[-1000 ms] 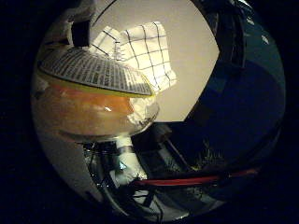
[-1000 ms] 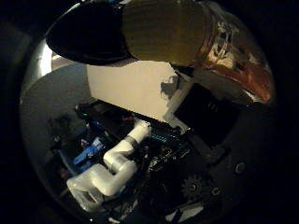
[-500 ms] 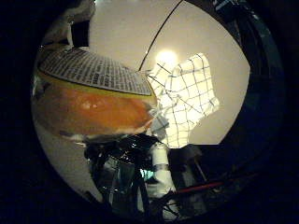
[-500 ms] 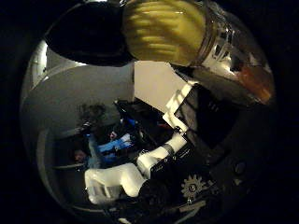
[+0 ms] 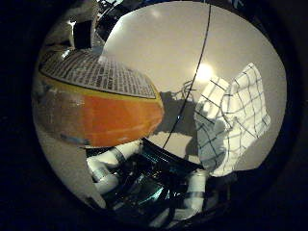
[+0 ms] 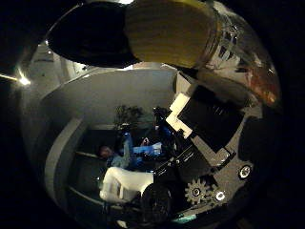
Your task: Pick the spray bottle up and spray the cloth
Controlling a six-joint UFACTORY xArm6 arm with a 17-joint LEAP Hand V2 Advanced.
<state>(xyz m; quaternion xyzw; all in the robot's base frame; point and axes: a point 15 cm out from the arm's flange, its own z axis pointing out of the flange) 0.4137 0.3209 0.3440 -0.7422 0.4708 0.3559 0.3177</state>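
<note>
Filling much of both palm views, the spray bottle sits closest to me, pressed against the palm of the right hand. From the little finger side I see its orange body under a printed label with a yellow edge; from the thumb side I see its yellow collar and dark head. White robot arm links show below the bottle, off past the table edge, and I read the bottle as held clear of the surface. Beyond the bottle lies the pale tabletop, carrying the shadow of bottle and hand. Farther out on the tabletop rests the cloth, white with a dark grid, crumpled and well apart from the bottle.
</note>
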